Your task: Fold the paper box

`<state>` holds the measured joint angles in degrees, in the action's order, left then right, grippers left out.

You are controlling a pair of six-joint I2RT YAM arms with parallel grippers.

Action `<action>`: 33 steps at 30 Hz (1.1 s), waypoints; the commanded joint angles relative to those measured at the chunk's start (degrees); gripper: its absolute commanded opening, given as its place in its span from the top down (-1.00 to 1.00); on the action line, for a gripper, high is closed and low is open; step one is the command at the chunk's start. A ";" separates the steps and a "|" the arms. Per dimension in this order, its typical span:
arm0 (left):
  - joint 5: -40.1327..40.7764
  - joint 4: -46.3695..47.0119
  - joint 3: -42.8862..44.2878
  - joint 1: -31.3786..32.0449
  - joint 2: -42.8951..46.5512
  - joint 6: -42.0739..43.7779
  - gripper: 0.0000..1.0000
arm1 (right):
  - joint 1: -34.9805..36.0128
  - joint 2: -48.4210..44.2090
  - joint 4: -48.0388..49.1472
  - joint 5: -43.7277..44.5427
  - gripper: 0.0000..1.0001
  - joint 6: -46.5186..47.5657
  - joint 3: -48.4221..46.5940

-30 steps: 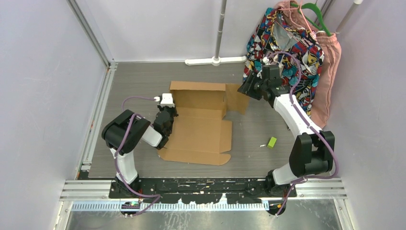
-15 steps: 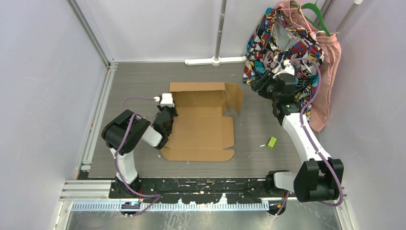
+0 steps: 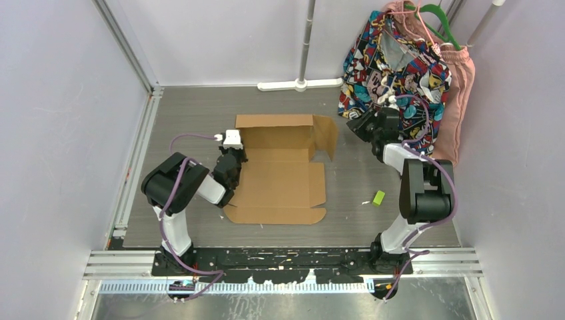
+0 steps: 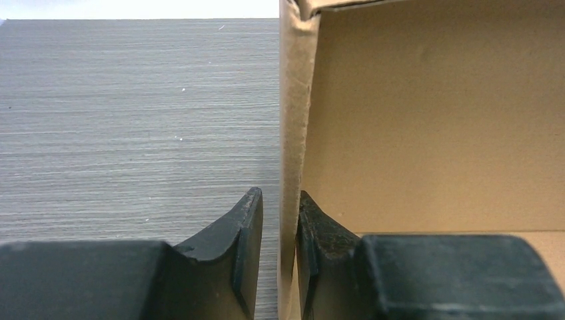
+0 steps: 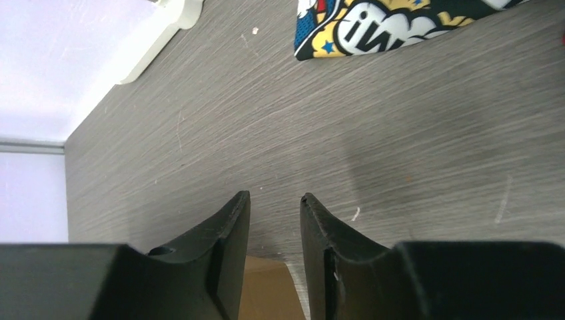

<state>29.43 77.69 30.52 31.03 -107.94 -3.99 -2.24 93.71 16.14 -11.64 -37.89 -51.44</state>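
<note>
The paper box [image 3: 280,180], plain brown cardboard, lies partly folded at mid-table with its back wall and right flap [image 3: 325,135] standing up. My left gripper [image 3: 233,160] is at the box's left side. In the left wrist view this gripper [image 4: 280,192] straddles the upright left wall [image 4: 293,100]. The inner finger touches the wall and a sliver of floor shows by the outer finger. My right gripper [image 3: 356,127] hovers just right of the flap. In its wrist view the right gripper [image 5: 274,195] is open and empty, above a corner of cardboard [image 5: 266,287].
A patterned shirt [image 3: 400,60] and a pink garment [image 3: 460,100] hang at the back right, close behind the right arm. The shirt's hem [image 5: 373,27] reaches the floor. A small green block [image 3: 378,198] lies right of the box. A white pole base [image 3: 300,85] stands at the back wall.
The right gripper drew back rightwards from the right flap, its jaws narrowed and its elbow folded in. The flap swung up and the front panel squared up. The left arm stayed still.
</note>
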 commanded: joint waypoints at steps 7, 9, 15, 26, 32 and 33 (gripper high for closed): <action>-8.59 -4.48 2.64 -4.02 2.22 -3.34 0.49 | 0.22 5.86 18.91 -12.52 0.23 -2.69 -1.11; -10.21 -6.06 3.28 -4.56 2.44 -3.61 0.50 | 0.22 7.35 21.20 -14.41 0.23 -3.02 -0.95; -14.57 -10.40 5.28 -6.23 2.71 -4.58 0.50 | 0.45 10.92 30.75 -20.51 0.30 -5.51 1.28; -20.17 -18.38 9.54 -7.76 2.65 -5.10 0.52 | 1.36 13.01 46.76 -26.52 0.29 -9.45 9.06; -22.90 -21.22 11.48 -8.21 2.25 -5.32 0.52 | 1.49 14.10 52.08 -28.71 0.27 -12.08 10.31; -23.12 -21.70 11.84 -8.33 2.12 -5.33 0.52 | 1.53 14.20 52.55 -28.99 0.27 -12.42 10.46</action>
<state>9.04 56.99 40.03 23.22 -107.66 -8.84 -1.10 107.57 59.79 -37.87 -48.25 -41.43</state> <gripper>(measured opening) 0.241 0.364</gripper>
